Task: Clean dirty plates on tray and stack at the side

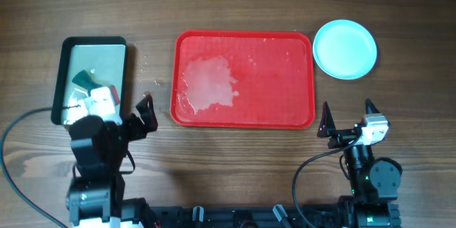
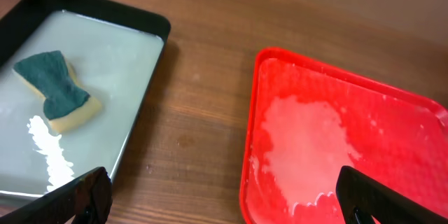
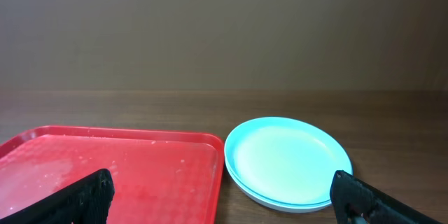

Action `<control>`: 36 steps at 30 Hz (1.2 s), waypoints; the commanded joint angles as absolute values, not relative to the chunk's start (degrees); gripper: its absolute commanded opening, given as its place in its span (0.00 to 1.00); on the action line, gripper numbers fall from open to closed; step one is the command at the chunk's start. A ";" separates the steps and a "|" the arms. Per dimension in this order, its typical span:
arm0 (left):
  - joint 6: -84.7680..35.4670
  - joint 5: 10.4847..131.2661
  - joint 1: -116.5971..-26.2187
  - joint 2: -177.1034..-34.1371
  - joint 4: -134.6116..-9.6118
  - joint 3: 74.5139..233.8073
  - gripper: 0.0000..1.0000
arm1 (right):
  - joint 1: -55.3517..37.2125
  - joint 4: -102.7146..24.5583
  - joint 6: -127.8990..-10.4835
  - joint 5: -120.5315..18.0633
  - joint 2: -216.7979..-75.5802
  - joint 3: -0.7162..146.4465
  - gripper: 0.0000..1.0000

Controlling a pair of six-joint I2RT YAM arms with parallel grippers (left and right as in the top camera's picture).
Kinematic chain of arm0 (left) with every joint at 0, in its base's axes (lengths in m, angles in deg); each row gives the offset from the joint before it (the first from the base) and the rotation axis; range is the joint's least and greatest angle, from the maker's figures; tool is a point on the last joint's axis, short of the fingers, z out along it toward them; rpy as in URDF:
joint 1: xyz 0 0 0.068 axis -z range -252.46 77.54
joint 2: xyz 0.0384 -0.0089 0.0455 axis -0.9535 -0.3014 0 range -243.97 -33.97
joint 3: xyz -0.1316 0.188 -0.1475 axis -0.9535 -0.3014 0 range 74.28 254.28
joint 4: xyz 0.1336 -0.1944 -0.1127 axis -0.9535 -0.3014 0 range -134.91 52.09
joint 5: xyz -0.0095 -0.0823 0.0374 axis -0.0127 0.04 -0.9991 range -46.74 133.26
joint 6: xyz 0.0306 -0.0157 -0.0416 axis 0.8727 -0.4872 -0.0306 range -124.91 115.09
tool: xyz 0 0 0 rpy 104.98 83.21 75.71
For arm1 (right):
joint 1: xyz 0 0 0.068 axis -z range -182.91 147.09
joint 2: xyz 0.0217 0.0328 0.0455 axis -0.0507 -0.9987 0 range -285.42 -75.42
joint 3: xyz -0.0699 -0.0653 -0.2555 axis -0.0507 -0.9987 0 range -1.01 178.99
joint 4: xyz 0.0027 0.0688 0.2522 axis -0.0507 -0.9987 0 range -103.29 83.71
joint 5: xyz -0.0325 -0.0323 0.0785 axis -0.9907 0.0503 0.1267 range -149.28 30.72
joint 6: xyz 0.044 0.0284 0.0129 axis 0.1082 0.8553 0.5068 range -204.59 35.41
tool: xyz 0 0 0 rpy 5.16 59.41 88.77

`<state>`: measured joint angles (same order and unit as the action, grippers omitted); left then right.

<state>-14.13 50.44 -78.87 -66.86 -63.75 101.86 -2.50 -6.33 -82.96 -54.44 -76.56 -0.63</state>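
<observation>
2 tools spread wide, gripping nothing: left gripper (image 1: 142, 116), right gripper (image 1: 347, 109). Stacked plates (image 1: 345, 48) sit on table (image 1: 235, 164) just right of red tray (image 1: 242, 34), turquoise on top. Green sponge (image 2: 56, 91) lies in black-rimmed tray (image 2: 158, 26).

Overhead: straight down, far, whole table (image 1: 228, 7).
My left wrist: close, angled down.
My right wrist: low, level.
Shared: red tray (image 1: 271, 78).

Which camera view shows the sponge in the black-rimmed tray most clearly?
The left wrist view: the whole sponge shows there, green on top, yellow beneath, lying in the black-rimmed tray. Overhead, only a small green part is clear, beside the left arm. The right wrist view misses it.
</observation>
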 commanded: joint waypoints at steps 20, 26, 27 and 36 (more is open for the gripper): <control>-18.80 46.18 -74.06 -35.14 -41.54 74.62 1.00 | -2.68 -6.19 -82.94 -55.00 -76.00 -0.72 1.00; -18.15 45.61 -73.80 -34.14 -42.24 74.62 1.00 | -2.68 -6.19 -82.96 -55.00 -76.00 -0.72 1.00; -15.81 46.00 -73.43 -34.14 -42.24 74.62 1.00 | -2.68 -6.19 -82.96 -55.00 -76.00 -0.69 1.00; -6.56 45.06 -72.62 -34.14 -42.33 74.62 1.00 | -2.68 -6.19 -82.96 -55.00 -76.00 -0.72 1.00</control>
<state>-9.80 46.09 -72.88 -34.77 -42.20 75.13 -2.50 -6.35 -82.96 -54.44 -76.56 -0.63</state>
